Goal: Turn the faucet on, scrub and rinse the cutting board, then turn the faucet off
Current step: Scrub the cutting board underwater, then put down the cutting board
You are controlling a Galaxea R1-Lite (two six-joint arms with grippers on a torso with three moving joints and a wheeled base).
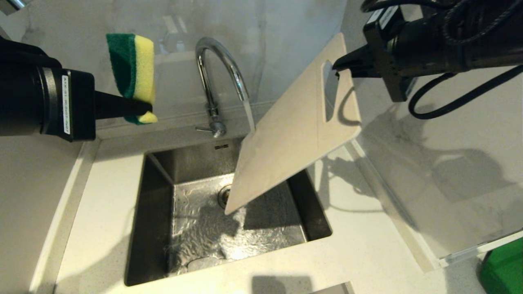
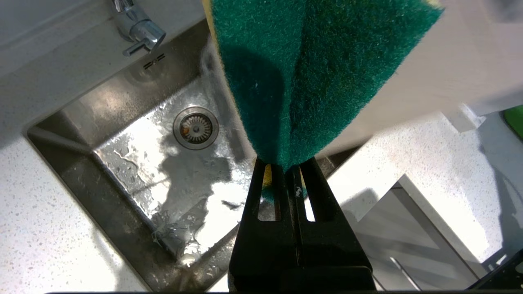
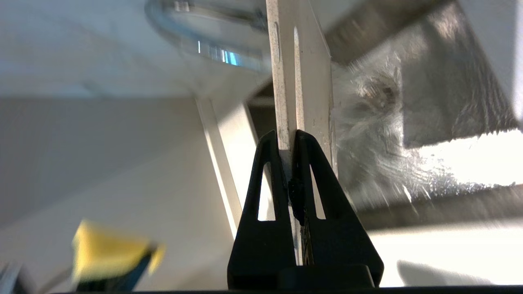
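Two claws are up over the sink. Right claw is clenched on the cutting board at its slotted end, board tilted, lower corner above the basin, upper edge under the faucet stream. Left claw, well apart, pinches a sponge above the desk.

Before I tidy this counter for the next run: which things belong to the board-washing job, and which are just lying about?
In the job:
- faucet, running
- cutting board, held by the right gripper
- sponge, held by the left gripper
- sink

Lying about:
- green object at the counter's edge
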